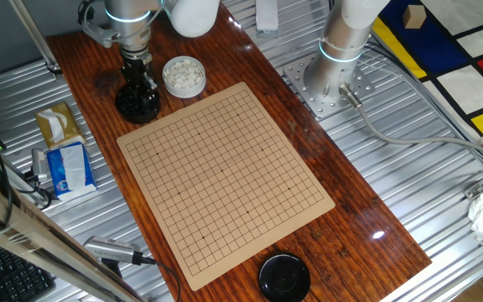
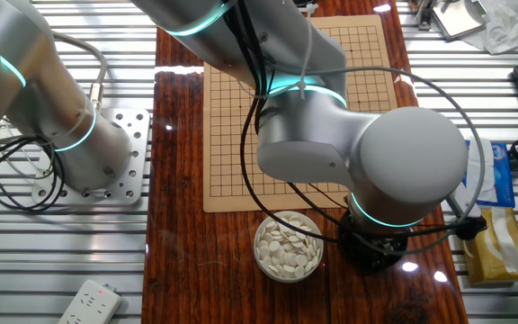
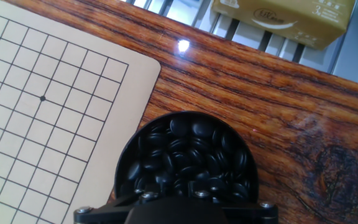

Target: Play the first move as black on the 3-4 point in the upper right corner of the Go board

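Observation:
The tan Go board [image 1: 225, 180] lies in the middle of the wooden table, and no stone shows on its grid. A round black bowl [image 1: 137, 104] filled with several glossy black stones [image 3: 188, 152] stands just off one board corner [image 3: 143, 62]. My gripper [image 1: 137, 82] hangs straight over this bowl, its tips low at the stones. In the hand view only the dark gripper body [image 3: 173, 210] shows at the bottom edge, and the fingertips blend into the stones. In the other fixed view the arm hides most of the black bowl [image 2: 373, 252].
A bowl of white stones [image 1: 183, 75] stands beside the black bowl. A black lid [image 1: 284, 277] lies past the board's opposite end. A tissue box [image 1: 57, 124] and a blue pack [image 1: 67, 168] sit off the table's edge. The arm's base [image 1: 329, 80] is bolted alongside.

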`<act>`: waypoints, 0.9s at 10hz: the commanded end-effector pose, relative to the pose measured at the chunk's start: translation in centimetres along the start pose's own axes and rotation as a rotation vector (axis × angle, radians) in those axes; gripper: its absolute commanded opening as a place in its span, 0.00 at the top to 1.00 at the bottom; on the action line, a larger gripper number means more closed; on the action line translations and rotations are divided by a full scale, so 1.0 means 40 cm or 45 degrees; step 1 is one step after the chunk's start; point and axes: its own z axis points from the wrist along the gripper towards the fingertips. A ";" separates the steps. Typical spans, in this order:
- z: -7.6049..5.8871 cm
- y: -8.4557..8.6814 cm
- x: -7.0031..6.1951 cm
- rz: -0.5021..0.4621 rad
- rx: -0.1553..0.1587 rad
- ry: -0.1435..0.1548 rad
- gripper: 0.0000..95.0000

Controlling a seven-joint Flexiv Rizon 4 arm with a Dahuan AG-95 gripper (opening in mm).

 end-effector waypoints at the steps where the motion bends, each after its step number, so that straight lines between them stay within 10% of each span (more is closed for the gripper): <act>1: -0.004 -0.001 0.000 -0.001 0.000 -0.002 0.80; 9: -0.021 -0.021 -0.026 -0.009 0.004 -0.020 0.80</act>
